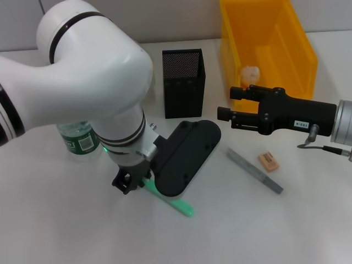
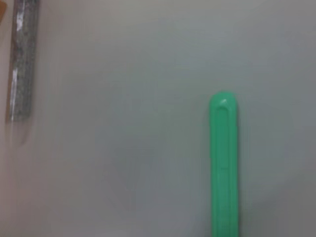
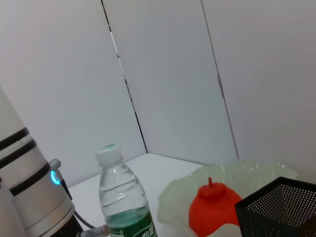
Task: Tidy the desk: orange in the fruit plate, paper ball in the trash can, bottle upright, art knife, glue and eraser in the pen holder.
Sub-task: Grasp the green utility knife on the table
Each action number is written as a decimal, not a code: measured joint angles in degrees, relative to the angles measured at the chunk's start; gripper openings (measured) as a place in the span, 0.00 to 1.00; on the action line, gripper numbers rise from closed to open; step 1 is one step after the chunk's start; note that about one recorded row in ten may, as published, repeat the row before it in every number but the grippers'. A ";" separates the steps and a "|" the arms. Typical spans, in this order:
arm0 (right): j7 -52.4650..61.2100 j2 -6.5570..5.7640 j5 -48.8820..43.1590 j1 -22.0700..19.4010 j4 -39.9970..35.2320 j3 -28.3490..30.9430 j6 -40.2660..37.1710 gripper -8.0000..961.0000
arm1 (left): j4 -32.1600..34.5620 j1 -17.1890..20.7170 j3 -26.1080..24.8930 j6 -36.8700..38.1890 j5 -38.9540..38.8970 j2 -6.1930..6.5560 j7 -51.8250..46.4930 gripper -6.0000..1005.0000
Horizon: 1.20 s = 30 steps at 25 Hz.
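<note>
Starting from the head view: holding the left gripper (image 1: 130, 182) low at one end of the green art knife (image 1: 175, 202), which is lying flat on the table (image 1: 66, 231). Not managing to tell whether that gripper is clenched or released. Keeping the right gripper (image 1: 230, 103) level above the table, between the black mesh pen holder (image 1: 184, 82) and the yellow-orange trash can (image 1: 300, 49), jaws standing apart and gripping nothing. Finding the paper ball (image 1: 250, 72) already lying inside the trash can. Seeing the grey glue stick (image 1: 254, 170) and the eraser (image 1: 268, 161) lying just beside each other on the table under the right arm, both outside the pen holder. Glimpsing the bottle (image 1: 82, 137) behind the left arm.

Moving to the left wrist view: looking straight down on the art knife (image 2: 223, 163) and, well apart from it, the glue stick (image 2: 22, 64), both resting on bare table. Showing nothing of the gripper itself.

Moving to the right wrist view: confirming the bottle (image 3: 123, 197) standing upright, cap on top, and the orange (image 3: 215, 207) sitting in the fruit plate (image 3: 266, 170), with a corner of the pen holder (image 3: 281, 207) in front.

Judging progress: orange, paper ball and bottle looking finished; art knife, glue stick and eraser remaining to go into the pen holder, with the knife apparently being tackled first.
</note>
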 joint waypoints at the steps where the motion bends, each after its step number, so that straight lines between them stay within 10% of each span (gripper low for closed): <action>1: 0.00 0.00 0.00 0.04 0.06 0.00 0.07 0.77 | 0.00 0.00 0.00 0.00 0.00 0.00 0.00 0.22; 30: -0.08 0.00 0.07 0.06 0.08 0.00 -0.05 0.77 | 5.54 2.32 0.25 2.95 2.75 0.00 -3.59 0.09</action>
